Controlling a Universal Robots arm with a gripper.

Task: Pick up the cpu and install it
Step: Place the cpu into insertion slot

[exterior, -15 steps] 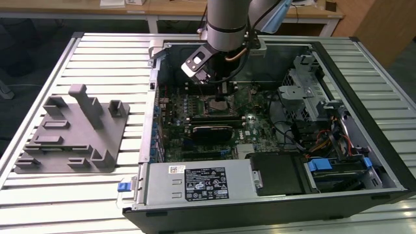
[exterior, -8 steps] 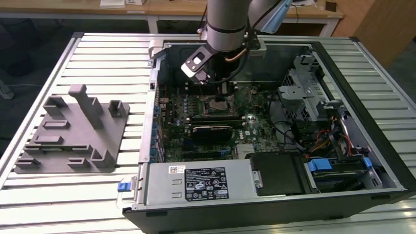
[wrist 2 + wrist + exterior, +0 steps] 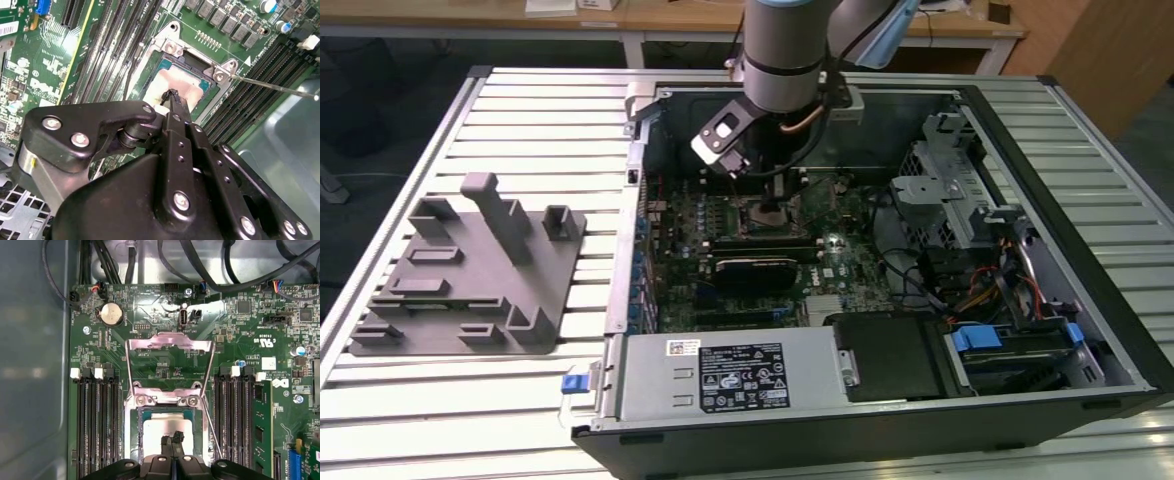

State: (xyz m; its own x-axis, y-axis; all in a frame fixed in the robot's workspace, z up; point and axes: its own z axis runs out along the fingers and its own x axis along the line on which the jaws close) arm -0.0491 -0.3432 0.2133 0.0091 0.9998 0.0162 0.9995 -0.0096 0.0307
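One end effector [image 3: 172, 438], fingers drawn narrowly together, tips just above the cpu [image 3: 154, 436] seated in its socket [image 3: 165, 412], metal retention frame [image 3: 170, 342] flipped open.

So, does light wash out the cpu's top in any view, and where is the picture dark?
In both wrist views the cpu top is washed pale, almost without detail; in the exterior view the inside of the case is dim under the arm, while the table around is bright.

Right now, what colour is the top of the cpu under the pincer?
The cpu top is pale beige, best seen in the first wrist view.
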